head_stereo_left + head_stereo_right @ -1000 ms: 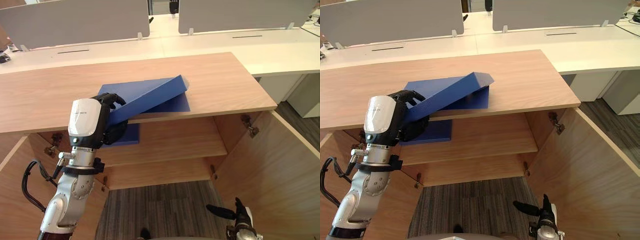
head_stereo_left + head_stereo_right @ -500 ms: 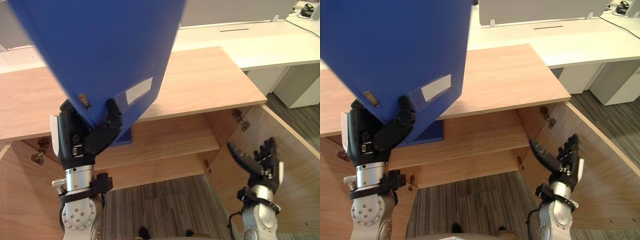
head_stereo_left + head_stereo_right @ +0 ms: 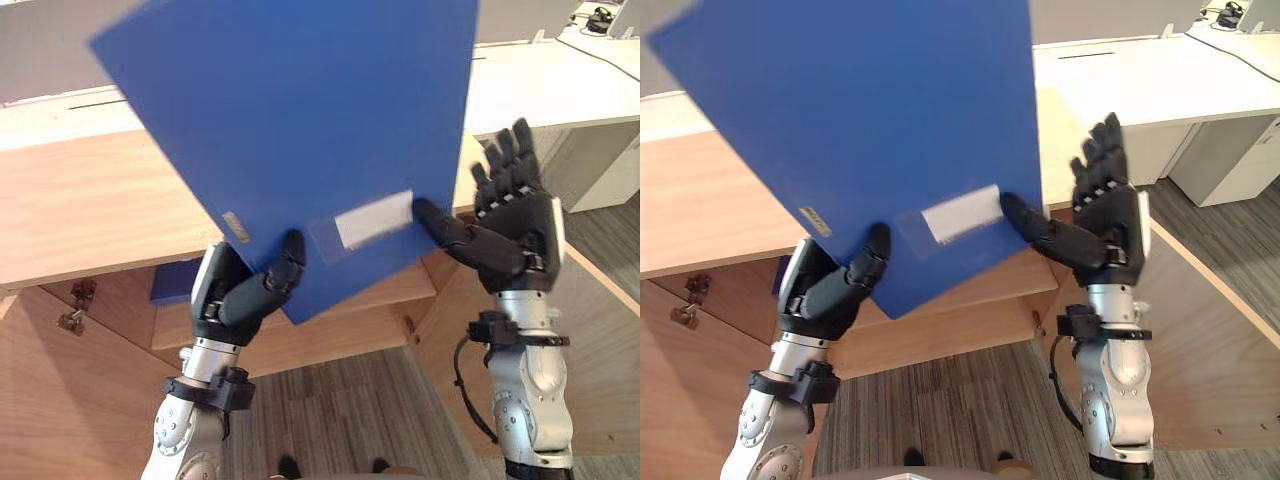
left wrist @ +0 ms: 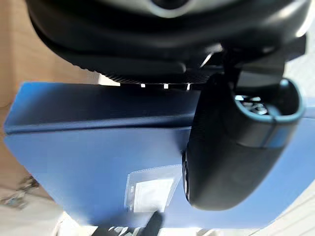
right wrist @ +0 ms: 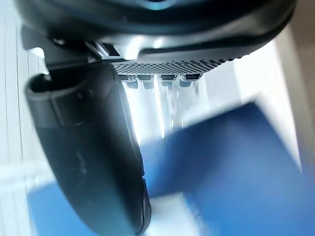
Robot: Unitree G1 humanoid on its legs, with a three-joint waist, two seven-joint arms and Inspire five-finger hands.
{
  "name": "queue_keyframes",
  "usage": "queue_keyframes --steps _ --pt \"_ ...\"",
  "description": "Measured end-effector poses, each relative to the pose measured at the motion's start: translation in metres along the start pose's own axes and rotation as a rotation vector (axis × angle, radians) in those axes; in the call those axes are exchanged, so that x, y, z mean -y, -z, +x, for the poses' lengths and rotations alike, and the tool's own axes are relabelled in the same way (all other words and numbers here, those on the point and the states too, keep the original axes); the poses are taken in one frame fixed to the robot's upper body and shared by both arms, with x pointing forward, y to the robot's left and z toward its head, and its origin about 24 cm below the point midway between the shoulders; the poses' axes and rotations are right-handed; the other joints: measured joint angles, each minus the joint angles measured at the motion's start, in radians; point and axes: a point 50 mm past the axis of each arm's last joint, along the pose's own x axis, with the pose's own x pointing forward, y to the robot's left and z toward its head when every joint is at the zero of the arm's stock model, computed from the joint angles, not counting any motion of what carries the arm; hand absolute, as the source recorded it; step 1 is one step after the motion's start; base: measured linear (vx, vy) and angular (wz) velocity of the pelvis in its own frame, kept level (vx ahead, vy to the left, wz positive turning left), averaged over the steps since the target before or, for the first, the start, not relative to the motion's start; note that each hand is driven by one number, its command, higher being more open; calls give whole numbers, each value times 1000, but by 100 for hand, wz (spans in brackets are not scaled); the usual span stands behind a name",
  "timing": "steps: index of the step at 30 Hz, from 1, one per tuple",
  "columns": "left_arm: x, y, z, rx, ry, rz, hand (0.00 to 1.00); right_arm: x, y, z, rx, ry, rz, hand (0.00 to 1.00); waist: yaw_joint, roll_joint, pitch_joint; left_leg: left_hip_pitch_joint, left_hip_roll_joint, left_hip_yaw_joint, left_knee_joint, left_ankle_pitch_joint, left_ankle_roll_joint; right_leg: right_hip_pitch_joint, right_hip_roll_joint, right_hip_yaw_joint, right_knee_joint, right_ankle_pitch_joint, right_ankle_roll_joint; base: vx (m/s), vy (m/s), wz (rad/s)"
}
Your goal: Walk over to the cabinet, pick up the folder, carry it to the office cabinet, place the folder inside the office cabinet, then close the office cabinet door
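Observation:
A large blue folder (image 3: 300,130) with a white label is held up in the air, above the wooden cabinet top (image 3: 90,200). My left hand (image 3: 240,295) is shut on its lower corner, thumb across the front face (image 4: 98,157). My right hand (image 3: 510,230) stands open at the folder's lower right edge. Its fingers are straight and pointing up beside the folder, and its thumb (image 5: 93,157) rests on the blue face near the label.
The cabinet below stands with both doors swung out, the right door (image 3: 600,330) and the left door (image 3: 50,400). A flat blue thing (image 3: 172,283) lies on its inner shelf (image 3: 380,310). White desks (image 3: 560,80) with grey partitions are behind. Grey carpet lies below.
The right hand has risen from low at the right up to the folder's lower right edge. The folder has risen from a low slant over the cabinet top and now stands up in the air, with the left hand still holding it.

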Motion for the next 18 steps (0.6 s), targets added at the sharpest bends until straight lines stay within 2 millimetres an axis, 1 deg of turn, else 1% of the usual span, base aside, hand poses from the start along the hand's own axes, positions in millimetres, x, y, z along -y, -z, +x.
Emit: queue_keyframes --steps 3,4,8,11,13,16,17,18 --pt "-3 1 -1 -30 13 26 0 2 9 1 -50 -36 -22 100 2 0 0 1 -3 -15 0 2 3 7 -3 -13 0 0 0 -30 -21 15" --pt "-4 1 -2 -39 20 35 0 3 12 2 -67 -53 -34 0 4 0 0 1 -4 -17 0 3 4 8 -4 -15 0 0 0 -33 -14 6" --pt "-10 4 -3 -81 44 70 0 6 15 5 -116 -142 -102 0 14 1 0 0 -6 -23 0 5 6 9 -7 -21 0 0 0 -30 -14 4" --pt "-16 0 -3 -99 53 112 0 5 19 8 -168 -258 -157 0 16 1 -1 -3 -8 -29 0 10 8 11 -9 -30 0 0 0 -30 -19 6" --pt "-20 -2 -3 -102 51 139 0 5 20 8 -185 -285 -170 0 21 1 -1 -5 -9 -36 0 13 8 12 -9 -37 0 0 0 -28 -19 11" --pt "-31 -5 -2 -100 -1 197 0 4 21 8 -193 -306 -171 0 23 1 -2 -5 -10 -45 -1 18 10 16 -10 -46 0 0 0 -30 -17 9" --pt "-32 -6 -2 -97 -8 212 100 3 22 7 -196 -308 -168 0 23 1 -2 -6 -11 -47 -1 19 10 16 -10 -47 0 0 0 -45 -20 13" --pt "-31 -7 0 -92 -5 268 100 3 26 6 -205 -295 -159 0 26 1 -2 -11 -12 -54 -1 22 11 15 -12 -55 0 0 0 -38 -15 12"
